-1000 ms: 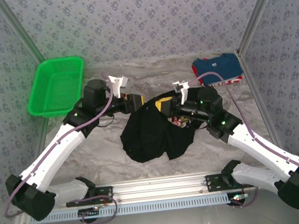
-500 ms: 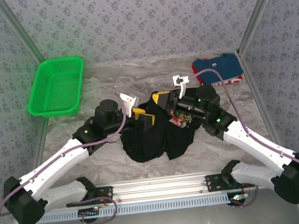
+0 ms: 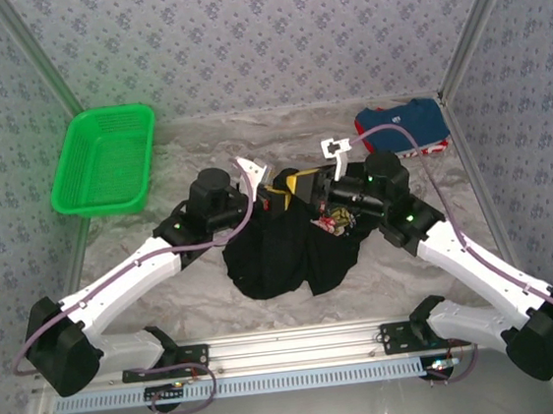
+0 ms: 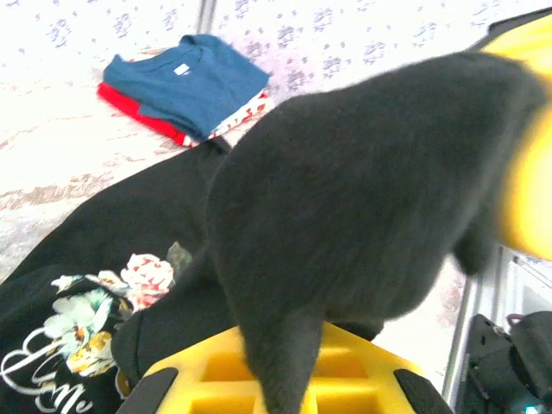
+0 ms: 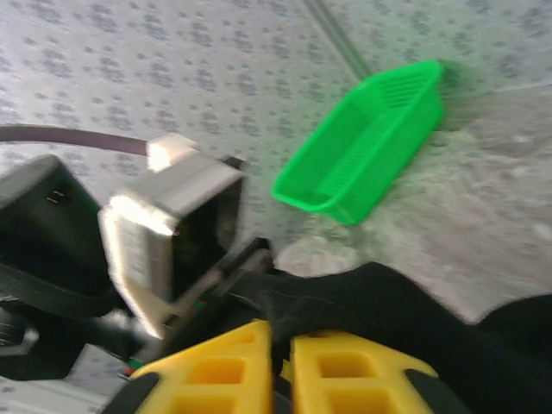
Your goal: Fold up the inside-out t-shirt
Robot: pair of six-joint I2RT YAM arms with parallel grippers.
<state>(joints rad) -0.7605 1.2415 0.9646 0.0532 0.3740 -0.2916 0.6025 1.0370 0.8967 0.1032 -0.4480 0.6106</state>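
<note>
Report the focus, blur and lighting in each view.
Top external: sharp and evenly lit. Left wrist: the black t-shirt bulges close to the lens, out of focus; the folded blue shirt behind is sharper, the wall washed out. Right wrist: motion blur throughout, smearing the green basket and the right gripper.

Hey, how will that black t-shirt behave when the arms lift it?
Probably floppy: the black t-shirt lies crumpled in loose folds. Lifted by one spot, the rest would likely sag and hang. Pushed, it would probably bunch on the table rather than slide.
</note>
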